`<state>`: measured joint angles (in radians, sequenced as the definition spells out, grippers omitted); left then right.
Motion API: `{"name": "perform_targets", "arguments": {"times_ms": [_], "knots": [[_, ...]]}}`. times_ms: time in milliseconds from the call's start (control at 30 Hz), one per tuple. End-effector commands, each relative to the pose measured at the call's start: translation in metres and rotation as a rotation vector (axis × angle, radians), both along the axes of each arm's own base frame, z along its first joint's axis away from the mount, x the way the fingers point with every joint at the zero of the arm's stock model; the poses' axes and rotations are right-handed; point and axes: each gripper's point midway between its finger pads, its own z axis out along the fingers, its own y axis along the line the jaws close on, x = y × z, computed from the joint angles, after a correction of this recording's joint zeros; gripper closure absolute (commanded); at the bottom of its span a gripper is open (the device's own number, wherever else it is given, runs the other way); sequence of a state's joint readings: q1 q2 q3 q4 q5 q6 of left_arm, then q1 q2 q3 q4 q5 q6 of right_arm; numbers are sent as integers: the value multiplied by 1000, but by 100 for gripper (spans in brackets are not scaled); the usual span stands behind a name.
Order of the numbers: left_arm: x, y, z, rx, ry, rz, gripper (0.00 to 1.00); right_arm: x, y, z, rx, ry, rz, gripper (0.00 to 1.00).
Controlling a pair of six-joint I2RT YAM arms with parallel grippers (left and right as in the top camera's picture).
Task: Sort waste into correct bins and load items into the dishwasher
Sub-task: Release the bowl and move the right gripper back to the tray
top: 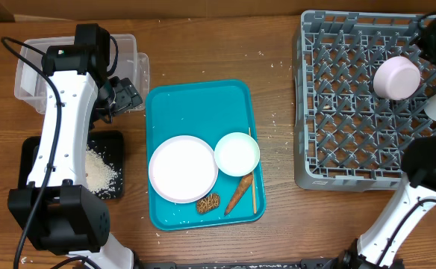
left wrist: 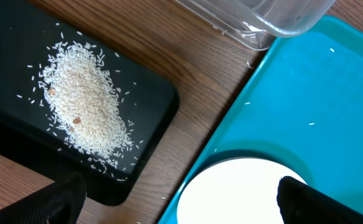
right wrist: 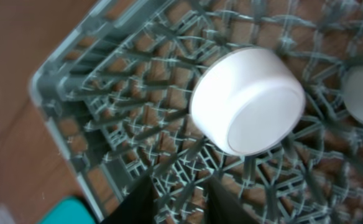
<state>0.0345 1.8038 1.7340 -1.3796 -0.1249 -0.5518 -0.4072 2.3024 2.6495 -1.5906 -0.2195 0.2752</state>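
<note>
Overhead: the rack (top: 330, 161) stands at the right of the worktop (top: 278, 224). A pale pink cup (top: 396, 77) lies among its pegs near the far right corner.
Right wrist: the cup (right wrist: 250, 102) is tipped on the pegs with its flat base towards my camera.
Right pincer (right wrist: 178, 202): a narrow gap with only rack showing through it. It holds nothing and sits just clear of the cup.
Left pincer (left wrist: 184, 202): spread wide and empty, hanging between the black tray and the teal tray.
Waste: rice (left wrist: 82, 112) is heaped on the black tray (left wrist: 163, 99). The carrot piece (top: 238, 194) and the brown lump (top: 207, 202) lie on the teal tray (top: 195, 104) beside the plate and the small bowl (top: 237, 153).
Clear tub (top: 132, 48): at the far left, partly under my left arm.
Step in hand: I judge the cup placed, so the job is backing the right arm off.
Doing it well: I would lift straight away from the cup, not sideways. It looks loosely perched and a brush could roll it off its pegs.
Left side: the plate lies flat, so I would come in at its rim.
</note>
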Motion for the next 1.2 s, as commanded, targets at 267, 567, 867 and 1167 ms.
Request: {"name": "perform_targets", "arguments": {"times_ms": [267,567,867,1167], "knots": [[-1,1,0,11,-1,16,0,-20,-50,-62,-105,189,-250,96],[-1,1,0,11,-1,16,0,-2,-32,-97,-13,163,-202,96],[-1,1,0,11,-1,17,0,13,-22,-102,0,120,-174,96],[-2,1,0,11,-1,16,0,43,9,-88,131,-25,-30,96]]}}
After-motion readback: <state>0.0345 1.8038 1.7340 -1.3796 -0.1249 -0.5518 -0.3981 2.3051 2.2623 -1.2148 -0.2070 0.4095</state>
